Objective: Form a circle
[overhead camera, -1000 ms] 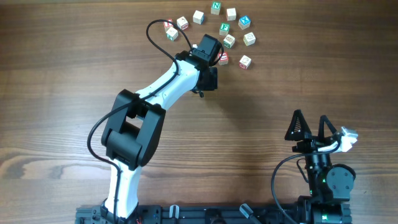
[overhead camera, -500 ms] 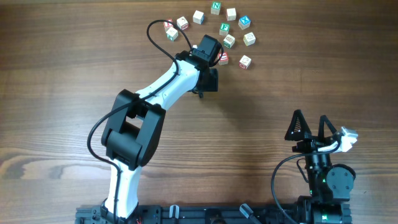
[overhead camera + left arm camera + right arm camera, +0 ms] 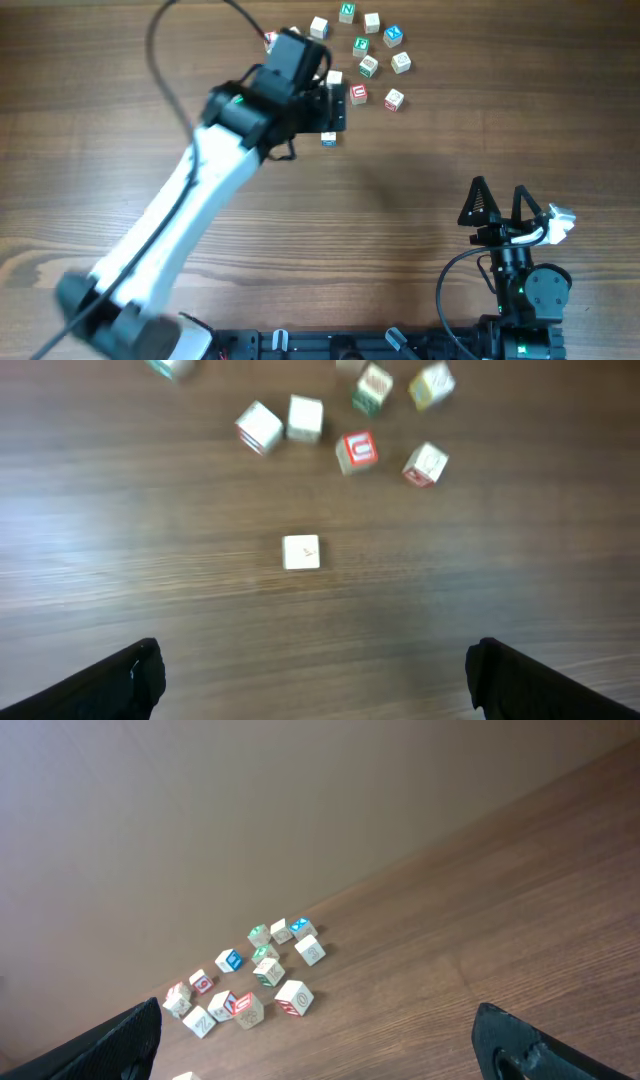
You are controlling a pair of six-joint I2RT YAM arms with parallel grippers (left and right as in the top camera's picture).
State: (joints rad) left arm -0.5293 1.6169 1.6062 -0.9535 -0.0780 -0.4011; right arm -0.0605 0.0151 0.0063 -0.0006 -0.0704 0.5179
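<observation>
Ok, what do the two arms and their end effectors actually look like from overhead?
The left arm has white link shells with black joint housings, a green indicator light near the wrist, and a thin black cable looping above it. Its end effector is black. The right arm is mostly black with a small green light and black cabling; its end effector has dark, pointed triangular fingers and a white fitting beside them.

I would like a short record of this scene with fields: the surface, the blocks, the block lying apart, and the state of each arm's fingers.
surface: wooden table
blocks: small pale letter cubes in a loose cluster at the far side, no ring formed
lone block: one cube lies apart from the cluster, on the table, not held
left gripper: fingers open, above the lone cube, holding nothing
right gripper: fingers open, empty, far from the cubes
</observation>
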